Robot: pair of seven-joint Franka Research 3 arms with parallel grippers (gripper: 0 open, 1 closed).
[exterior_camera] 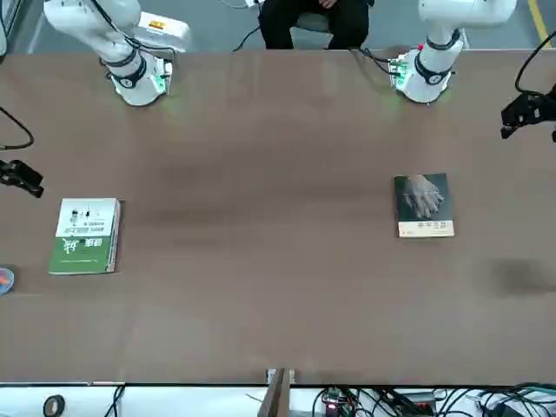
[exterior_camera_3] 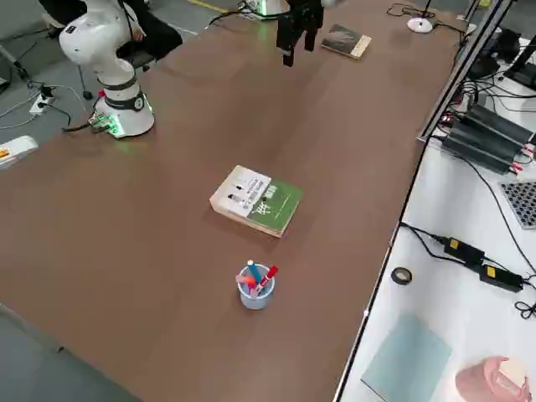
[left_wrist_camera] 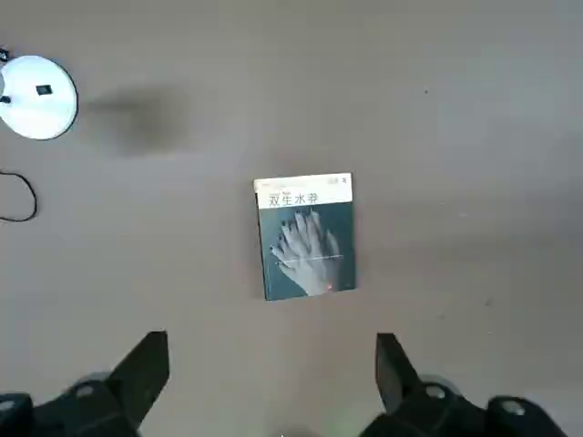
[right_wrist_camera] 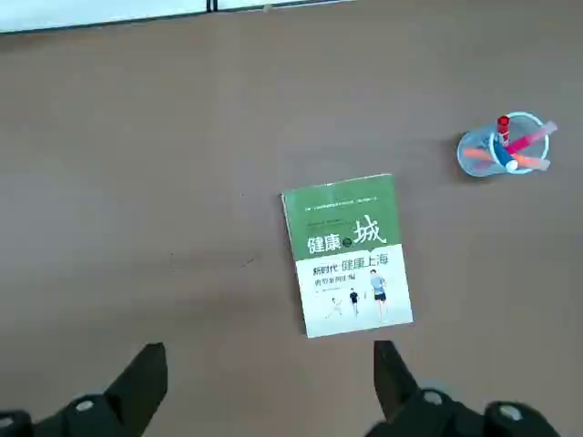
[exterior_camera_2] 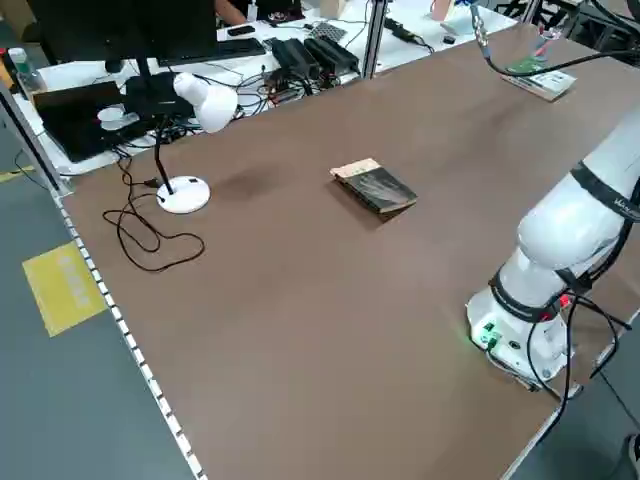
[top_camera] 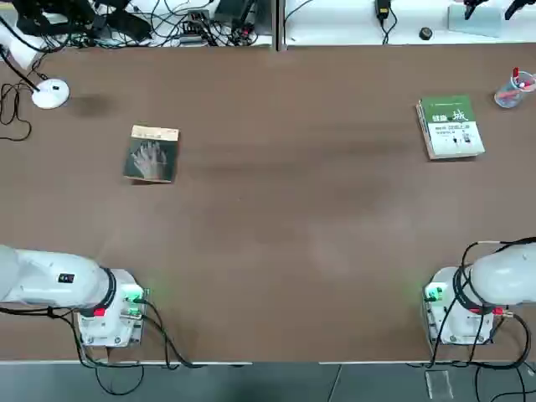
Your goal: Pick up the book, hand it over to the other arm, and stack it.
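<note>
The book [top_camera: 152, 154], a small dark paperback with pale hands on its cover and a tan band, lies flat on the left half of the table [top_camera: 285, 218]. It also shows in the front view, book [exterior_camera: 423, 205], and the left side view, book [exterior_camera_2: 373, 186]. My left gripper [left_wrist_camera: 269, 369] hangs high above it, open and empty, with the book [left_wrist_camera: 305, 235] lying beyond its fingertips. My right gripper [right_wrist_camera: 269, 378] hovers open and empty high over the far right of the table. Both show at the edges of the front view: left gripper [exterior_camera: 526, 113], right gripper [exterior_camera: 22, 176].
A larger green-and-white book [top_camera: 450, 127] lies at the far right, with a cup of pens [top_camera: 512, 90] beside it. A white desk lamp [exterior_camera_2: 185, 190] stands at the far left corner. Cables and equipment line the bench beyond the far edge. A seated person [exterior_camera: 314, 17] is behind the arm bases.
</note>
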